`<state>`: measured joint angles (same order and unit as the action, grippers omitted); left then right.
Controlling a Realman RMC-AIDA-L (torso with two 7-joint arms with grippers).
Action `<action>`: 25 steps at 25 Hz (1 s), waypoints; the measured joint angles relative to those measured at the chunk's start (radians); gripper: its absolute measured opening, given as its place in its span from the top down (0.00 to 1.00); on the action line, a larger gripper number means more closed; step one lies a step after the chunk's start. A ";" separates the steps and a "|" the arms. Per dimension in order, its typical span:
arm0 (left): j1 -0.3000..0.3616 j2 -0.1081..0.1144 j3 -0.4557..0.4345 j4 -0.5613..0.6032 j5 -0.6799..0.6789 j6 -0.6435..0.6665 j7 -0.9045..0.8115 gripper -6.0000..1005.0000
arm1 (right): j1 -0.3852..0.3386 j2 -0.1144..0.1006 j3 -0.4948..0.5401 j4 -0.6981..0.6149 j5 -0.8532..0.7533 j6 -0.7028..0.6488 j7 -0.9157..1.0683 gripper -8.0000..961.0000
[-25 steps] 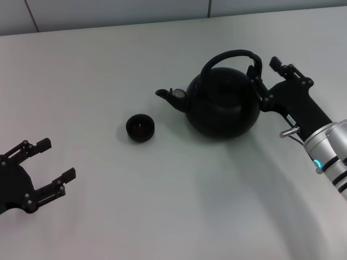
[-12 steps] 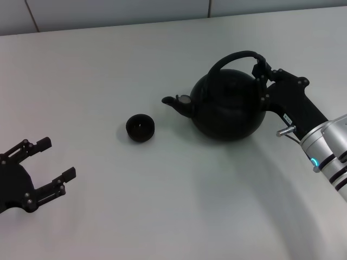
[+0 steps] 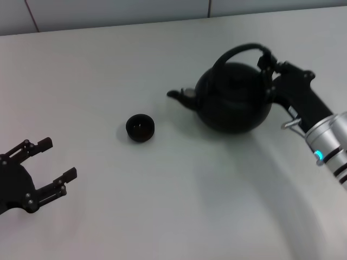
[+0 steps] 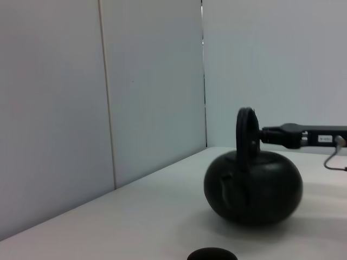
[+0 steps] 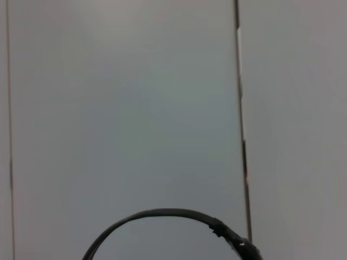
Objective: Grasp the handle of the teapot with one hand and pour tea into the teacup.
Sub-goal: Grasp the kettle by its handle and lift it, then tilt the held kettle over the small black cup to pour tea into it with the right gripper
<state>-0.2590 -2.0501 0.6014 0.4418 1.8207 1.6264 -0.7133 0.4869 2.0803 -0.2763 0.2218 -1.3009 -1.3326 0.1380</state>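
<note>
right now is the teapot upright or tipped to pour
Upright. The teapot sits level, its spout sideways toward the teacup, not down. The right gripper is shut on the handle.

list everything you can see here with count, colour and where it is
teapot: 1, matte black, on the right half of the table, spout pointing toward the robot's left
handle: 1, black arched hoop, over the top of the teapot
teacup: 1, black, on the table to the left of the spout, apart from it
table: 1, white, under everything
wall: pale grey panels, behind the table
left claw: 1, black, open, near left edge, holding nothing
right claw: 1, black on a silver forearm, shut on the handle's right end
</note>
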 joint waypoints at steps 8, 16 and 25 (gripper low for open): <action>0.000 -0.007 0.000 0.000 0.000 0.004 0.007 0.21 | 0.077 -0.001 -0.033 -0.127 -0.023 0.032 0.184 0.90; -0.001 -0.009 0.000 -0.002 -0.009 0.004 0.008 0.21 | 0.142 0.000 -0.078 -0.157 -0.047 0.097 0.238 0.90; -0.002 -0.010 -0.005 -0.008 -0.012 0.004 0.010 0.21 | 0.169 0.000 -0.080 -0.183 -0.086 0.123 0.241 0.90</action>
<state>-0.2608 -2.0600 0.5968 0.4338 1.8087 1.6305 -0.7037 0.6555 2.0798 -0.3560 0.0390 -1.3871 -1.2097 0.3794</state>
